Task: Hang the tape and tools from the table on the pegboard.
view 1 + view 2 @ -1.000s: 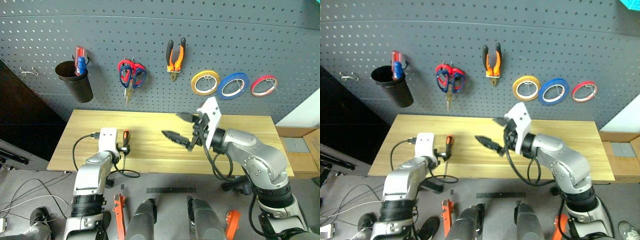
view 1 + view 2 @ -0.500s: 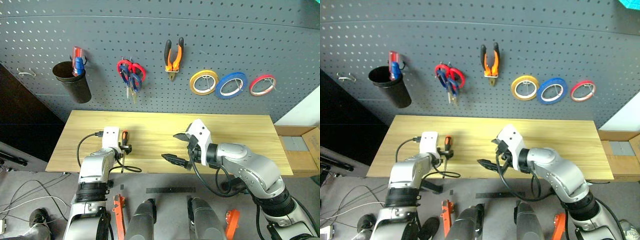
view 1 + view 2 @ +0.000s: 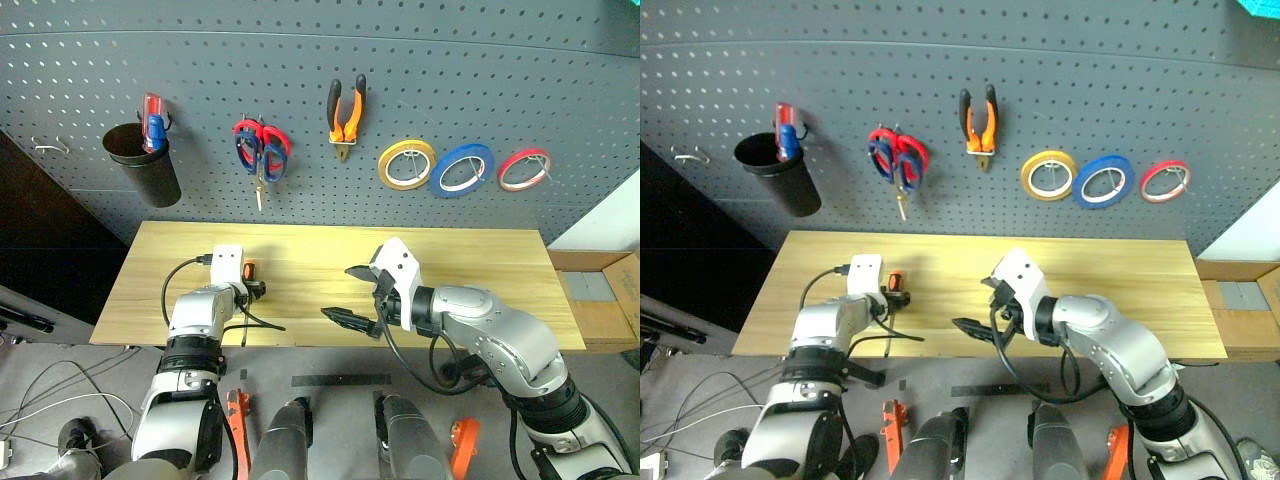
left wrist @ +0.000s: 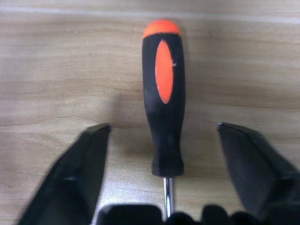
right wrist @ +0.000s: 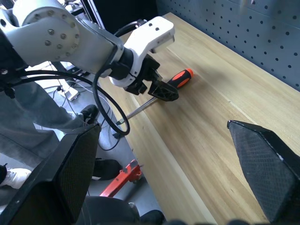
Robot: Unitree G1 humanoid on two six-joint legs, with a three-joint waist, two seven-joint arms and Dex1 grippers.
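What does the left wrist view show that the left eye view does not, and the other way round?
Left wrist: the screwdriver handle lying between the open fingers of the left end effector, not touched, and its thin shaft. Left eye: the pegboard with pliers, blue tape and the right end effector. Both: the screwdriver on the table.

The counter is pale, matt, grainy wood, the screwdriver handle smooth black-and-orange plastic with a shiny metal shaft.
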